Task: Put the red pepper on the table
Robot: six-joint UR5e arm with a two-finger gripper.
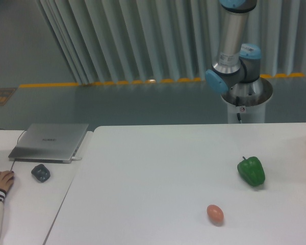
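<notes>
The red pepper is out of view. The white table (pixel 158 173) fills the lower part of the camera view. Behind its far edge stands the arm's base and lower links (pixel 234 61), rising out of the top of the frame. The gripper itself is above the picture and cannot be seen.
A green bell pepper (pixel 251 171) lies at the right of the table. A small orange-pink egg-shaped thing (pixel 214 214) lies near the front. On the smaller desk to the left are a grey laptop (pixel 50 141), a dark mouse (pixel 40 172) and a person's hand (pixel 1 179).
</notes>
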